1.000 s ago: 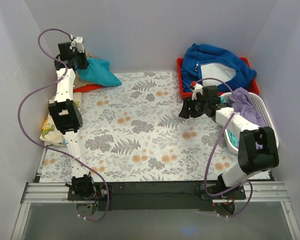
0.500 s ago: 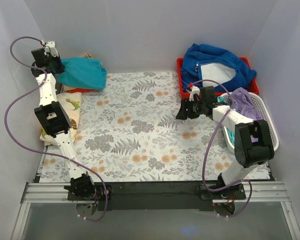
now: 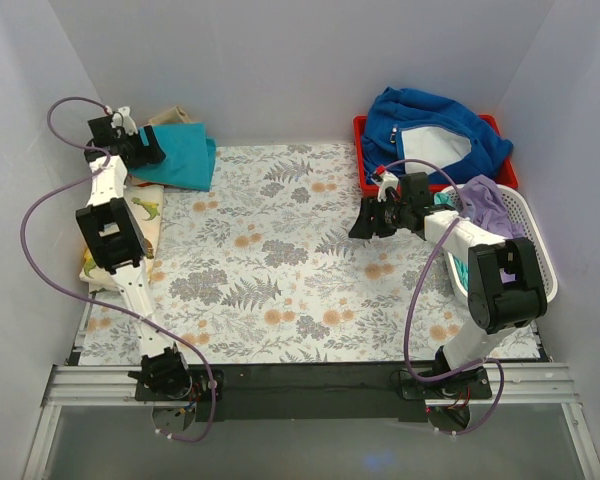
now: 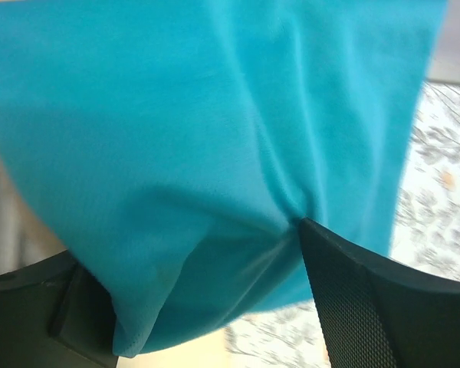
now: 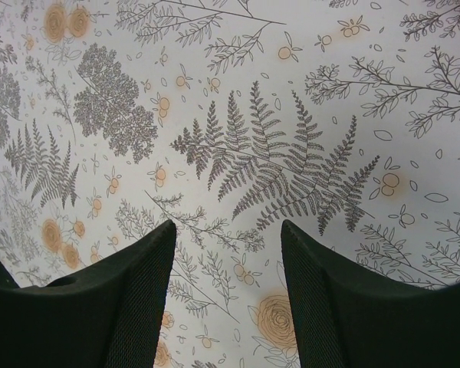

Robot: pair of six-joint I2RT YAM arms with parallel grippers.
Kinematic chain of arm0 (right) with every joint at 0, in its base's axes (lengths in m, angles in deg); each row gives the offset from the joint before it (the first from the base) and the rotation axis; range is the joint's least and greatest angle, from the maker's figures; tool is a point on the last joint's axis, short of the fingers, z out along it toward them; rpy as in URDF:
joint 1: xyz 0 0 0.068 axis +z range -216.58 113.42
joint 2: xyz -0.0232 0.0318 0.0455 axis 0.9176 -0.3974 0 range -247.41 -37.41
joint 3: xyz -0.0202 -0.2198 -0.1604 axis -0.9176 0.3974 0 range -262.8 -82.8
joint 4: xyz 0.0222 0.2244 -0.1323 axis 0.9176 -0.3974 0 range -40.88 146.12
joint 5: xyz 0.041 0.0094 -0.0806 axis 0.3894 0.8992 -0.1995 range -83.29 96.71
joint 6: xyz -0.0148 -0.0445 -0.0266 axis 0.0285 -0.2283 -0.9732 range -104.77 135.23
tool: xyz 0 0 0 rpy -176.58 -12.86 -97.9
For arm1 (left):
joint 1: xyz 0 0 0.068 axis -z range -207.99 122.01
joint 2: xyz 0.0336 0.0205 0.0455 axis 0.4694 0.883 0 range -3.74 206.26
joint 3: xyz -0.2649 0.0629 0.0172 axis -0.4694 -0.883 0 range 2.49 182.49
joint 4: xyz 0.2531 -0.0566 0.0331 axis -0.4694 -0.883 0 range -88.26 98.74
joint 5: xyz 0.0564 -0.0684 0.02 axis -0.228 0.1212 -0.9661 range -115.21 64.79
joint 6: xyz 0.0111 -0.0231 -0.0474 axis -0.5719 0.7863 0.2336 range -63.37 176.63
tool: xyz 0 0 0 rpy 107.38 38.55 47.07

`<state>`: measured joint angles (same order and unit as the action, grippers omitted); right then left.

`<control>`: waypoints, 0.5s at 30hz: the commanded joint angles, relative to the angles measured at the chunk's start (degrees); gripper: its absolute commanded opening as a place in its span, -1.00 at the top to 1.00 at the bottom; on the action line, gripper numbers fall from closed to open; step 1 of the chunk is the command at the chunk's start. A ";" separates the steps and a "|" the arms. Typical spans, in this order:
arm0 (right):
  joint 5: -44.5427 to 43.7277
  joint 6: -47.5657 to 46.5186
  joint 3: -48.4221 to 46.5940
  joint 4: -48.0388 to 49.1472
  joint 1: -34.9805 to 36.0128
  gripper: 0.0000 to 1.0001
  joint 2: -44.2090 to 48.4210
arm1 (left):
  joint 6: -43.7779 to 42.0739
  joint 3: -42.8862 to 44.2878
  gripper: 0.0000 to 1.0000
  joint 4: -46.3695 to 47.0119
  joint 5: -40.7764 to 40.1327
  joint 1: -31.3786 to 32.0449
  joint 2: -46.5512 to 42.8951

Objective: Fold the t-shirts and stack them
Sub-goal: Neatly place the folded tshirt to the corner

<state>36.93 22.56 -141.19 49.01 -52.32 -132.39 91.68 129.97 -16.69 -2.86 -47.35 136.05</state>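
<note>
**A:** Which arm is handling the shirt right now?

**B:** The left gripper (image 3: 140, 150) is letting go of the plain teal t-shirt (image 3: 187, 158), up at the far-left corner. In the wrist view the jaws are opening wide around a bunched fold, and the cloth is hanging between the fingers.

**A:** And which way is the shirt lying from that gripper?

**B:** It is trailing to the gripper's right, along the far edge, with its free end resting just over the fern-patterned tablecloth (image 3: 280, 270). Its long axis is running left to right, so I'm judging that the coming move is a pull rightward and toward the near side, onto bare cloth.

**A:** Is the right gripper (image 3: 365, 222) helping?

**B:** No. It is hovering over the tablecloth with its jaws wide and nothing between them. It is well apart from the shirt, beside the white plastic basket (image 3: 525, 215). The left arm is much the nearer one.

**A:** Anything crowding the left side?

**B:** A cream dinosaur-print shirt (image 3: 145, 212) is lying just below the teal one.
</note>
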 commanded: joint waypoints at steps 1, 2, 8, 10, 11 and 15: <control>1.42 0.66 -0.06 2.81 0.06 -0.27 1.81 | 3.96 -2.84 -0.58 -2.25 2.71 4.40 -9.78; 1.42 0.67 0.29 2.89 0.06 -0.27 2.77 | 4.67 -4.24 -0.59 -2.60 2.09 5.37 -11.01; 1.16 0.67 3.89 2.98 0.15 -0.28 7.43 | 3.10 -16.89 -0.61 -1.65 -10.63 14.77 -24.98; 0.90 0.49 5.82 2.98 0.07 -0.29 9.19 | 2.22 -20.16 -0.61 -1.02 -14.60 15.93 -28.15; 0.72 0.49 6.44 2.98 0.06 -0.29 10.68 | 1.70 -20.60 -0.61 -1.02 -18.88 15.84 -28.69; 0.19 0.49 8.82 2.90 0.15 -0.30 13.50 | -1.12 -22.89 -0.62 0.11 -29.63 15.66 -30.10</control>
<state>36.93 22.96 -133.61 50.38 -52.32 -121.46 93.21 109.45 -18.03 -19.14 -28.18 108.34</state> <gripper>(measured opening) 0.648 0.806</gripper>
